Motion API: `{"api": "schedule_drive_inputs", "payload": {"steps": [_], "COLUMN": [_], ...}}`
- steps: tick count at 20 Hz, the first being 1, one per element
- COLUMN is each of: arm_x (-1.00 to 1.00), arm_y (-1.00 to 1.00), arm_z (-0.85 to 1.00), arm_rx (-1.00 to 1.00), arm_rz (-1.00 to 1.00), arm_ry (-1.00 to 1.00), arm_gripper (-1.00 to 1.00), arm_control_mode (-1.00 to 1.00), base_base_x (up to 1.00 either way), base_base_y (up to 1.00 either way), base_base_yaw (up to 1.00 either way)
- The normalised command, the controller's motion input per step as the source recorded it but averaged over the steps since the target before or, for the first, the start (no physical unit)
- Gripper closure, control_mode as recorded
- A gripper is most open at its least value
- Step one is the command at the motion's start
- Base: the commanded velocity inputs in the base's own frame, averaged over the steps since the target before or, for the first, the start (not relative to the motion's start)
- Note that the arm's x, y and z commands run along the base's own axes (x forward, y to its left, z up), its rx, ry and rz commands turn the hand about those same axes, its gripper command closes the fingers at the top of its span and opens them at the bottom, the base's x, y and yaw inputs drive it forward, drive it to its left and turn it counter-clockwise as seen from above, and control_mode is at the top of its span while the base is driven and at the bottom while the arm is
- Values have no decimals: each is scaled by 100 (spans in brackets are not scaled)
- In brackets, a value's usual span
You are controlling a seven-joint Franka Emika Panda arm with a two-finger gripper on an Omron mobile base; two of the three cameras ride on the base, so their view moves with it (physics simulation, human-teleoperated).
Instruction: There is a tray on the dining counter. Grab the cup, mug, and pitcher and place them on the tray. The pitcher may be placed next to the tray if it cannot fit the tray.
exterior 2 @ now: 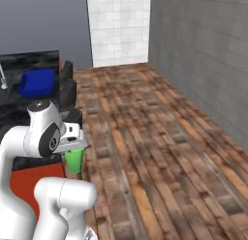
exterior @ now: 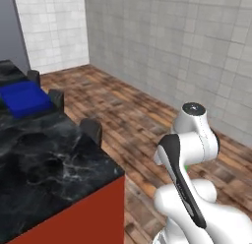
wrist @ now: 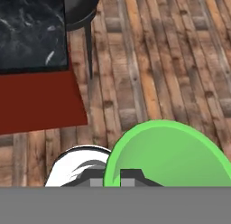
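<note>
— While the arm hangs off the end of the dining counter [exterior: 44, 159], what have the fingers [wrist: 128, 175] got?

— They are closed on the cup [exterior 2: 74, 159]. Its green body hangs straight below the hand in the right base view, and in the hand view its open rim sits right against the finger tips.

— What lies below it?

— Wooden floor [exterior 2: 145, 137]. The cup is over the planks, just beside the counter's red base [wrist: 40, 99], not above the black top.

— And the tray [exterior: 24, 99]?

— Far from the fingers, resting on the counter toward its other end, bright blue, nothing visible in it.

— Anything between?

— Dark stools [exterior: 91, 130] stand along the counter's edge; one stool's seat and thin leg show beyond the cup in the hand view.
</note>
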Motion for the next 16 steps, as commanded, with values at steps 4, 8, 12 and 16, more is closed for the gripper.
{"api": "schedule_drive_inputs", "payload": {"steps": [4,8,12,16], "arm_x": [0,0,0,0], "arm_y": [0,0,0,0], "arm_z": [0,0,0,0], "arm_rx": [0,0,0,0], "arm_rz": [0,0,0,0], "arm_ry": [0,0,0,0], "arm_gripper": [100,100,100,100], "arm_control_mode": [100,100,100,100], "base_base_x": [46,57,59,56], "base_base_y": [-100,-100,-99,-84], "base_base_yaw": [12,19,31,42]}}
